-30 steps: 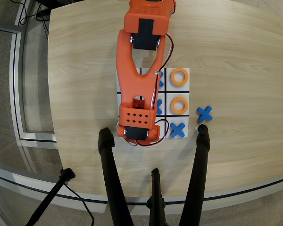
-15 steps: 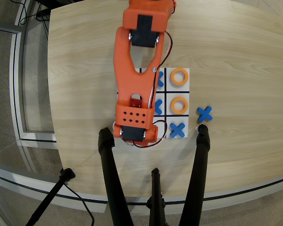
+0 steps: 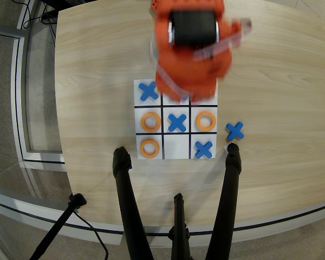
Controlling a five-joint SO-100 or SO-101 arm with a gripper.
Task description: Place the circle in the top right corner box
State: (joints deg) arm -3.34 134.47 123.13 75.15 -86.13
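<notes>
The white nine-cell board (image 3: 176, 155) lies mid-table in the overhead view. Three orange rings show on it: one (image 3: 149, 147) lies in the lower-left corner cell (image 3: 158, 155), one (image 3: 150, 122) in the left cell of the middle row, one (image 3: 206, 121) in the right cell of that row. The orange arm (image 3: 187, 49) is blurred and hangs over the upper middle and upper right cells. Its gripper (image 3: 176, 96) end reaches the upper middle cell. The fingers cannot be made out, and I cannot tell if they hold anything.
Blue X pieces lie in the upper-left cell (image 3: 148, 91), the centre cell (image 3: 177, 122) and the lower-right cell (image 3: 203, 149). One more (image 3: 235, 130) lies on the wood right of the board. Black tripod legs (image 3: 127, 200) cross the table's near edge.
</notes>
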